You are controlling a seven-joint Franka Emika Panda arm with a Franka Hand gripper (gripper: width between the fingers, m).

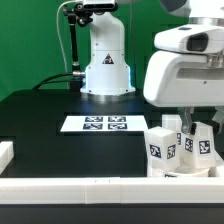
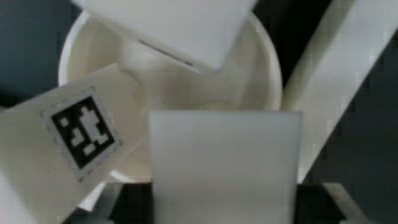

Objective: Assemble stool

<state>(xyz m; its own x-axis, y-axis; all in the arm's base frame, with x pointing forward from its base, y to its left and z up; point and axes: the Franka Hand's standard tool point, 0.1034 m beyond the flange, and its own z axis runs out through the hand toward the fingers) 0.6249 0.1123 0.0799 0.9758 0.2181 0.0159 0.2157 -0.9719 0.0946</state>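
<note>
My gripper (image 1: 190,128) hangs low at the exterior view's right, over the stool parts. In the wrist view the gripper (image 2: 224,203) is shut on a plain white stool leg (image 2: 222,160), with a dark finger (image 2: 135,204) against each side of it. The round white seat (image 2: 107,70) lies under it. A second leg with a black-and-white tag (image 2: 80,128) leans beside the held one, and another white leg (image 2: 169,30) stands beyond. In the exterior view, tagged legs (image 1: 160,150) cluster around the fingers. The seat is mostly hidden there.
The marker board (image 1: 105,124) lies flat in the middle of the black table. A long white border rail (image 1: 100,190) runs along the front edge and another (image 1: 5,152) sits at the exterior view's left. The robot base (image 1: 105,70) stands at the back.
</note>
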